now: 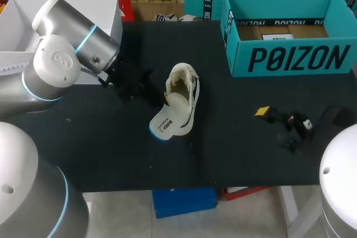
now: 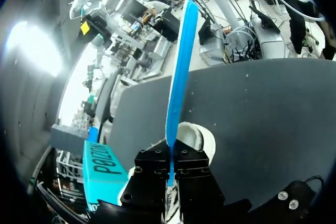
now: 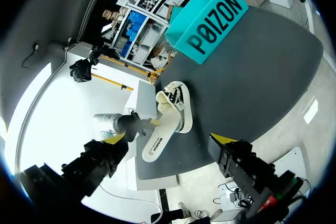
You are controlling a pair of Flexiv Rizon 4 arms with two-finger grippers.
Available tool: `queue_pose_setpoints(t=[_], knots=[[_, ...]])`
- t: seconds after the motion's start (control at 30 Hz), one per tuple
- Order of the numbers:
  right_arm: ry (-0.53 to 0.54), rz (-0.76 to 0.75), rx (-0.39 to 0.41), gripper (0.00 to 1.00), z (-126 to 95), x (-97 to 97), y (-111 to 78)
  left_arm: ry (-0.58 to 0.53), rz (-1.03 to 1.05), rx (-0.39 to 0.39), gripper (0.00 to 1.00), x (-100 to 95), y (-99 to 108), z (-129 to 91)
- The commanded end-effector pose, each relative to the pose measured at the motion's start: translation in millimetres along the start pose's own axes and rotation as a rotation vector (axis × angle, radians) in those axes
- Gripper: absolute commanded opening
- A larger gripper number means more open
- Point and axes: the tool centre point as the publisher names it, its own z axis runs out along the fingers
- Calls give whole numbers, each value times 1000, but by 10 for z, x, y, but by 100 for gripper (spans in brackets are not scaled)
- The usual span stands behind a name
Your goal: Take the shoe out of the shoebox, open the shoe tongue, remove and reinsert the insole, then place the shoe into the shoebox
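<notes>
A white shoe (image 1: 187,90) stands on its sole in the middle of the black table (image 1: 100,149), seen also in the right wrist view (image 3: 178,103). Its insole (image 1: 169,120), white on one face and blue on the other, sticks out of the shoe opening toward the table's front. My left gripper (image 1: 153,94) is shut on the insole's edge. In the left wrist view the insole (image 2: 181,77) rises edge-on from the shut gripper (image 2: 170,163), with the shoe (image 2: 199,136) just behind. My right gripper (image 1: 284,120) (image 3: 168,139) stands open and empty at the front right.
The open teal shoebox (image 1: 290,32) (image 3: 207,17) (image 2: 102,167) stands at the back right of the table. A white box (image 1: 67,20) stands at the back left, behind my left arm. Bare table lies between the shoe and the right gripper.
</notes>
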Motion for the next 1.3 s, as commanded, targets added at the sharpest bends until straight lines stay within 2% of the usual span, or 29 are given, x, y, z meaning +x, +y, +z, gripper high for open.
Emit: queue_pose_setpoints(t=[0.03,0.37,0.83,1.3], knots=[[7,9,638,100,-21,-33,21,-17,-11,-14,0,41,-8,31],[7,9,638,100,-21,-33,21,-35,-30,-41,0,132,28,71],[7,9,638,100,-21,-33,21,-14,-24,-92,0,70,141,16],[7,9,638,100,-21,-33,21,2,-11,-113,0,39,344,96]])
